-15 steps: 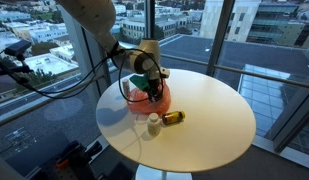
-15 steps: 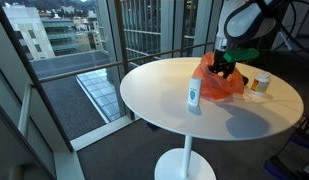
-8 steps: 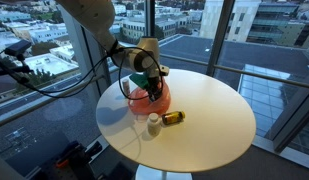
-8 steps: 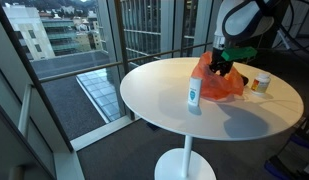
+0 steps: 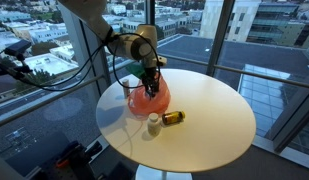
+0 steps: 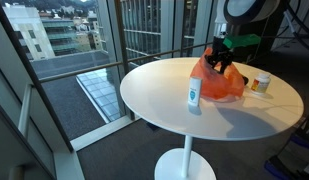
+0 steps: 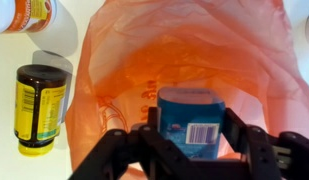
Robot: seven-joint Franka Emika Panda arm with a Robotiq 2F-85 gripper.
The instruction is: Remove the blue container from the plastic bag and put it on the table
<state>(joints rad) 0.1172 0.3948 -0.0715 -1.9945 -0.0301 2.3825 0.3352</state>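
Observation:
The blue container (image 7: 191,125) with a barcode label sits between my gripper's (image 7: 191,140) two black fingers, which are shut on its sides. It hangs in the open mouth of the orange plastic bag (image 7: 184,55), seen from above in the wrist view. In both exterior views the gripper (image 5: 149,72) (image 6: 220,58) is in the mouth of the bag (image 5: 151,98) (image 6: 216,84), which lies on the round white table (image 5: 214,110) (image 6: 154,90).
A dark bottle with a yellow label (image 7: 39,108) (image 5: 173,118) lies beside the bag. A white bottle (image 7: 24,14) (image 5: 153,123) stands near it. Another small white bottle (image 6: 194,96) stands in front of the bag. Glass walls surround the table.
The gripper has risen from down in the bag to its mouth, with the arm lifting upward. The bottles have not moved.

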